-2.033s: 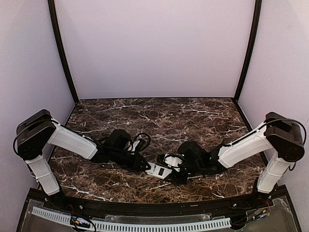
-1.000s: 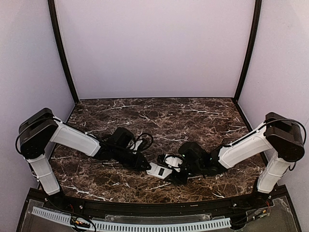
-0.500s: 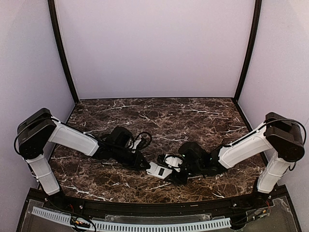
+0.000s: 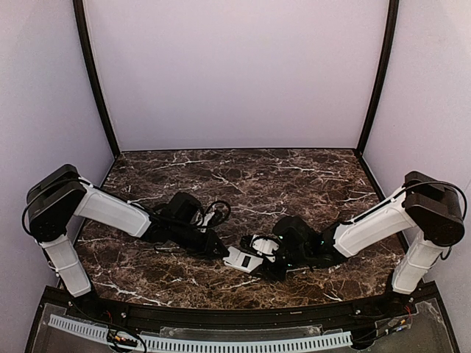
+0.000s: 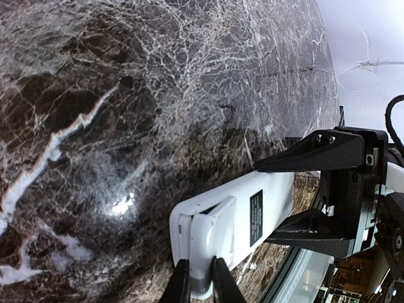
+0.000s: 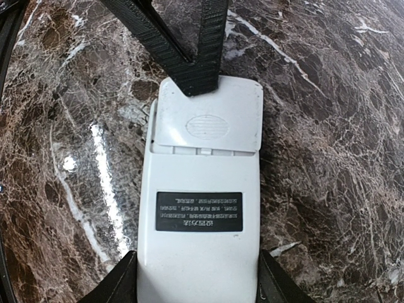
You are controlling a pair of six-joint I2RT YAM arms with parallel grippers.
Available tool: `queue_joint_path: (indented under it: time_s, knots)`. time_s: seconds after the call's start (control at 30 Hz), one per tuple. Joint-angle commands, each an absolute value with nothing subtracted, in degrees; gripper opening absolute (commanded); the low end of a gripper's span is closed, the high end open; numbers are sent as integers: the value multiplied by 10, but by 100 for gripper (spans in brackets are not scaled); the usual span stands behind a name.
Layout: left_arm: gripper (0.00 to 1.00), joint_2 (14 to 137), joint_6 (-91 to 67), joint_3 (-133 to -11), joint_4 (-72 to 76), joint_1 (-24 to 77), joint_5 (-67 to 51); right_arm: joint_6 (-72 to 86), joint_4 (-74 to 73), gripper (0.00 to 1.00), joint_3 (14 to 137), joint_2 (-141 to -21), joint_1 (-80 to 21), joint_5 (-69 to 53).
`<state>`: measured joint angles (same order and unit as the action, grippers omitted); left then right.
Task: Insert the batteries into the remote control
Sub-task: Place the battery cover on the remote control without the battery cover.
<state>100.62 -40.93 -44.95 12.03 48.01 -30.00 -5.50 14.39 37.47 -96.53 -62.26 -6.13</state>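
Right now the left jaws are standing almost closed, pinching the outer end of the battery cover [image 6: 208,123] between two thin dark fingers [image 5: 181,284]. From the right wrist, those fingers are meeting in a narrow V on the cover's far edge. The cover is a small white panel with an oval ribbed patch. It is sitting slightly askew at one end of the remote control [image 6: 202,265], with a sliver of the remote's body showing along one side of it.

The right jaws are standing about half open and clamping the remote at its other end, one black finger [image 5: 315,151] pressing on each long side. The remote is lying back up between the two pairs of jaws, with its plain white back and a black label [image 6: 199,211] facing the cameras. Whether it is resting on the desk [image 6: 328,126] or being held just above it, I cannot tell.

Farther out, the left arm [image 4: 110,213] is reaching in low from the remote's left and the right arm [image 4: 368,228] from its right, both wrists bending down close to the dark brown marbled desk. A black cable [image 4: 213,209] is looping just behind the left wrist.
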Motion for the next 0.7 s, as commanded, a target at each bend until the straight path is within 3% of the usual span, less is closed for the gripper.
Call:
queue_joint_path:
  time_s: [0.0, 0.67]
  knots:
    - [12, 1037, -420, -427, 99, 490, -318, -59, 155, 2, 364, -963, -629, -53]
    - [19, 1039, -408, -419, 117, 491, -319, -57, 154, 2, 365, -968, -629, -53]
